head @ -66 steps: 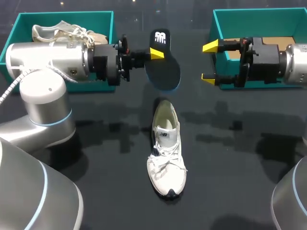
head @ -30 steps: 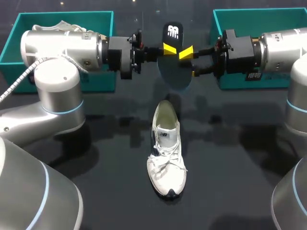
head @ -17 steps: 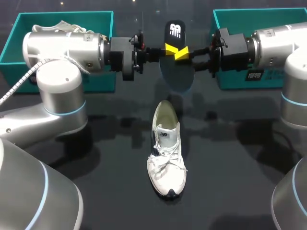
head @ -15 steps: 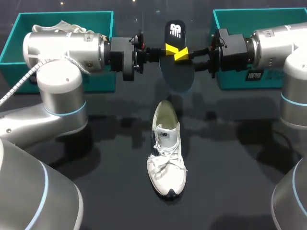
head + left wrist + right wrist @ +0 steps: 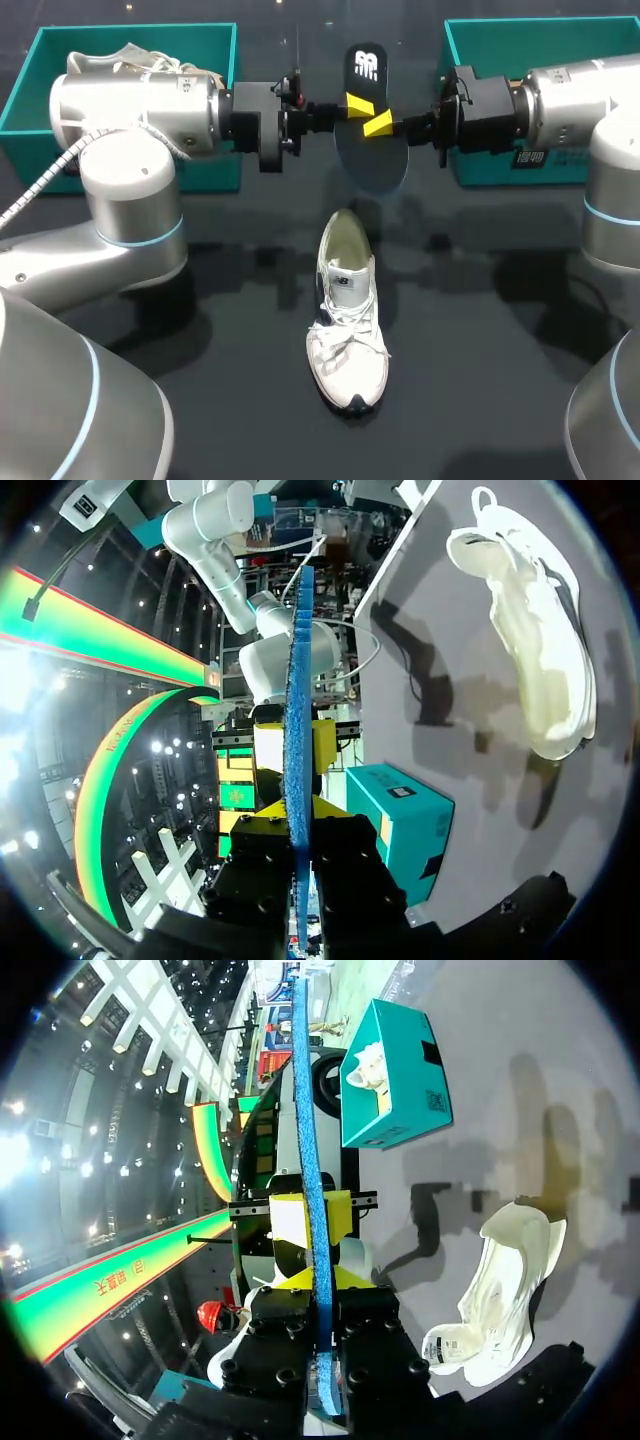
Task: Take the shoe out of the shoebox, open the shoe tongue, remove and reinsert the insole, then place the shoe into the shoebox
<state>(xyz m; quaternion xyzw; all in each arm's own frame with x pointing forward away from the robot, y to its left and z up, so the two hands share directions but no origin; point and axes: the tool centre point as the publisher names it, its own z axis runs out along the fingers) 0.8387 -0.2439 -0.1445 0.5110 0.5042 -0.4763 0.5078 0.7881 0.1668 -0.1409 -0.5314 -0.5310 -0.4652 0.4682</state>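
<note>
Dark glossy desk (image 5: 480, 380) showing soft shadows. Spare beige shoe (image 5: 120, 57) lying inside left teal box (image 5: 45, 60), laces trailing toward box's right wall.

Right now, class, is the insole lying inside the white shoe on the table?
No, the insole hangs in the air, gripped by the left end effector and the right end effector, beyond the shoe.

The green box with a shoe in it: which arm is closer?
Left. The left arm lies right beside that box, its claw beyond it on the insole. The right arm is far across, by the other box.
</note>
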